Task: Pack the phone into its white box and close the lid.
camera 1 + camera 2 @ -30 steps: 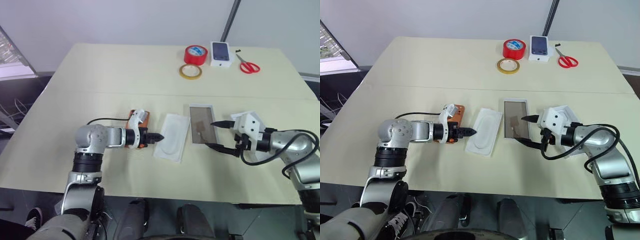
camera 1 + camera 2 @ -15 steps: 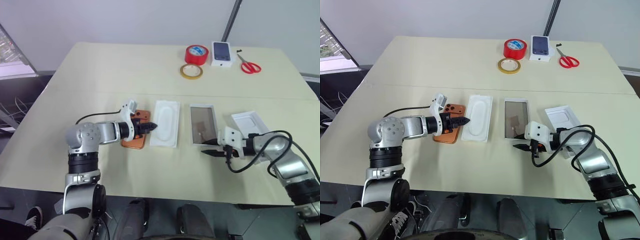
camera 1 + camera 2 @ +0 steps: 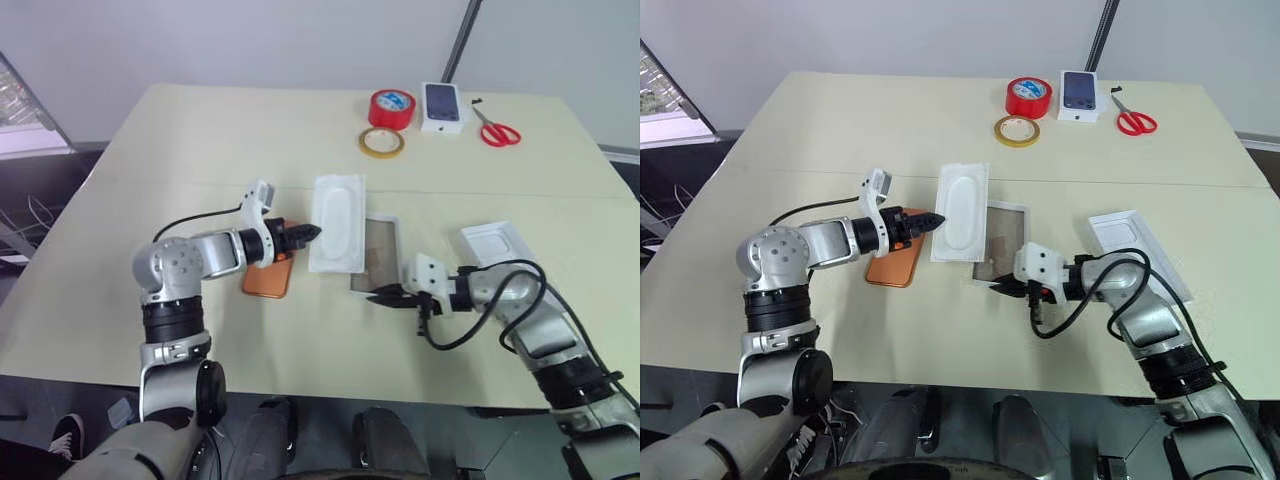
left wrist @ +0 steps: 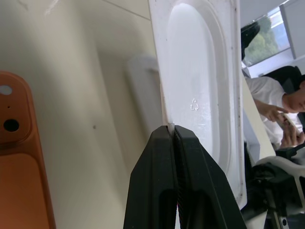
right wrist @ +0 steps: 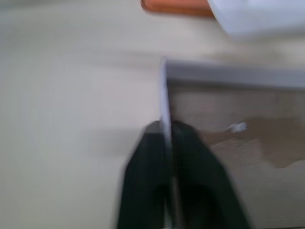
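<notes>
The copper-orange phone lies back-up on the table, just below my left gripper. That gripper is shut on the edge of a white insert with an oval recess and holds it tilted above the table. In the left wrist view the fingertips pinch the insert's rim. The white box lies skewed, its far end under the insert. My right gripper is shut on its near wall. The lid lies inside-up at the right.
At the far edge of the table lie a red tape roll, a yellow tape ring, a small white box picturing a dark phone and red scissors. A person sits to the right of the table.
My left gripper has lifted the insert up and away from the phone. My right gripper moved left and shut on the white box's near wall, and the box swung left under the insert.
</notes>
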Robot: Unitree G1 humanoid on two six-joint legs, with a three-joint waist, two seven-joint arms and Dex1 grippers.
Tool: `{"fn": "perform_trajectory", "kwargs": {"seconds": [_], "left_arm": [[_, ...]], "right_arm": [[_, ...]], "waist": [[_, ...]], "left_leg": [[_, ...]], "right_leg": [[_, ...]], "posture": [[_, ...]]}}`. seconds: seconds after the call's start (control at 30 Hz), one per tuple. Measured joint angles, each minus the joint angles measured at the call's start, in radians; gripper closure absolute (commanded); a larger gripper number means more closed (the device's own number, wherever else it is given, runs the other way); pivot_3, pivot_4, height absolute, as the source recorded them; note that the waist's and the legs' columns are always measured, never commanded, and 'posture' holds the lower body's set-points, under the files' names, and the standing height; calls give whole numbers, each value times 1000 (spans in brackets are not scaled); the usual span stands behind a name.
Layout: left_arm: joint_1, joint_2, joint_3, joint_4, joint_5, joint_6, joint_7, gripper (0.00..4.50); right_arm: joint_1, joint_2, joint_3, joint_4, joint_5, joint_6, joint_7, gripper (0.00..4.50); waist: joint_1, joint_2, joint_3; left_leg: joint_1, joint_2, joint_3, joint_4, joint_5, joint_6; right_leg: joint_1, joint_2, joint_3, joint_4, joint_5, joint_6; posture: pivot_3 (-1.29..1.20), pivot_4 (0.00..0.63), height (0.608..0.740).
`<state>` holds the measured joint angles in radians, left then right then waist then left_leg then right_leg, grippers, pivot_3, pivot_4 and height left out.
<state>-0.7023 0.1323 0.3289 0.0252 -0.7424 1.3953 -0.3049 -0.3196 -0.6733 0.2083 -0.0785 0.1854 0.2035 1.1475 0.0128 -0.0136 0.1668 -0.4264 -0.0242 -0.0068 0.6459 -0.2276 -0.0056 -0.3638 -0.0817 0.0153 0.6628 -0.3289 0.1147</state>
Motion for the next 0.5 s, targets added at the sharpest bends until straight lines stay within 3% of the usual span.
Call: {"fn": "perform_trajectory", "kwargs": {"seconds": [0.1,0.33,0.5], "left_arm": [[9,-7,-2,0,-1,2,4,4500],[45,-91,0,-36,-12,32,50,4500],[46,-157,-20,-35,-6,12,81,4500]], "right_arm": [[24,-6,-13,-31,6,7,-19,1119],[133,-169,-202,-83,69,73,-21,1119],[148,-184,-286,-6,62,19,-54,1119]], "waist": [[1,0,0],[1,-2,1],[-2,-2,1]], "left_leg": [[0,0,0,0,0,0],[0,0,0,0,-3,5],[0,0,0,0,-3,5]], "right_leg": [[0,0,0,0,0,0],[0,-1,0,0,0,0],[0,0,0,0,0,0]], "posture": [[0,150,740],[0,150,740],[0,150,740]]}}
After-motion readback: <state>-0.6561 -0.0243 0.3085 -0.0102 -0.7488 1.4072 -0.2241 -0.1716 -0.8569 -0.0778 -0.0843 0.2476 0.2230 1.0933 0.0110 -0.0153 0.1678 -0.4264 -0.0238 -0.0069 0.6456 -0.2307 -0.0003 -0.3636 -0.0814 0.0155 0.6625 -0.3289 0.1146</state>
